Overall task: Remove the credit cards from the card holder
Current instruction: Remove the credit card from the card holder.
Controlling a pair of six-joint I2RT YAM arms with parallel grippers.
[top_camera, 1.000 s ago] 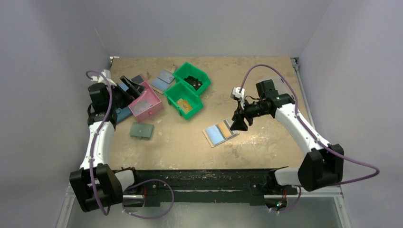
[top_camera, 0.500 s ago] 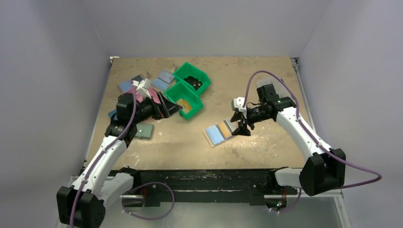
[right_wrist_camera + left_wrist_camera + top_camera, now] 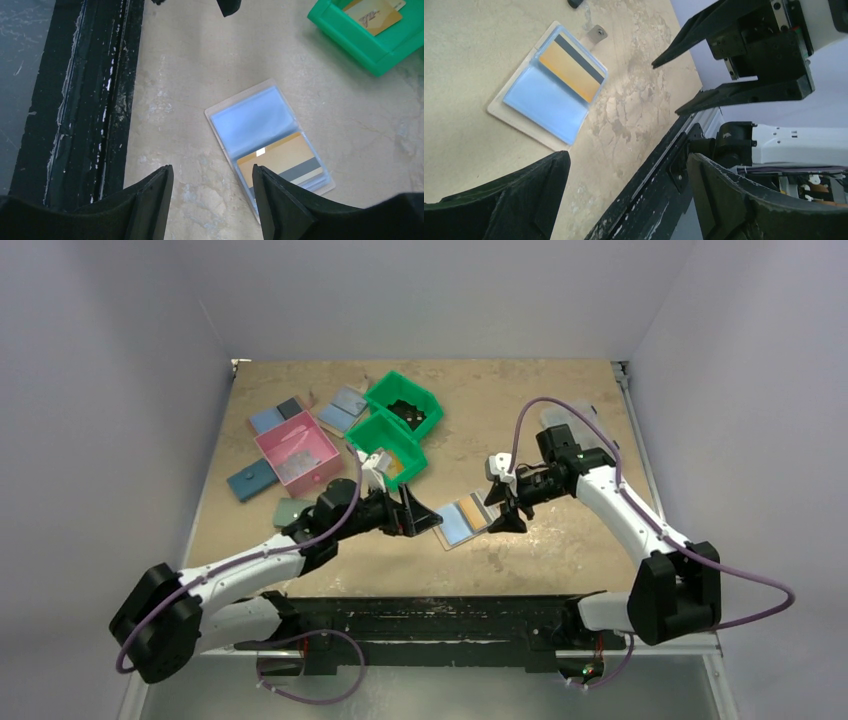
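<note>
The card holder (image 3: 455, 525) lies open and flat on the table, light-blue panel on the left, beige rim around it; it also shows in the left wrist view (image 3: 546, 97) and the right wrist view (image 3: 252, 122). A yellow-orange credit card (image 3: 478, 514) with a dark stripe sits in its right slot panel (image 3: 572, 70) (image 3: 280, 164). My left gripper (image 3: 425, 517) is open and empty, just left of the holder (image 3: 629, 157). My right gripper (image 3: 505, 515) is open and empty at the holder's right end, above the table (image 3: 211, 170). Any other cards in the holder are hidden.
Two green bins (image 3: 405, 405) stand behind the holder, the nearer one (image 3: 378, 435) holding a yellow card (image 3: 390, 462) (image 3: 372, 14). A pink bin (image 3: 295, 450), a dark-blue wallet (image 3: 250, 480), a sage-green wallet (image 3: 290, 510) and more wallets (image 3: 345, 405) lie at the left. A black rail (image 3: 430, 610) runs along the near edge.
My left arm has swung from the far left, past the pink bin, across to the card holder's left side. My right gripper has dropped slightly by the holder's right end.
</note>
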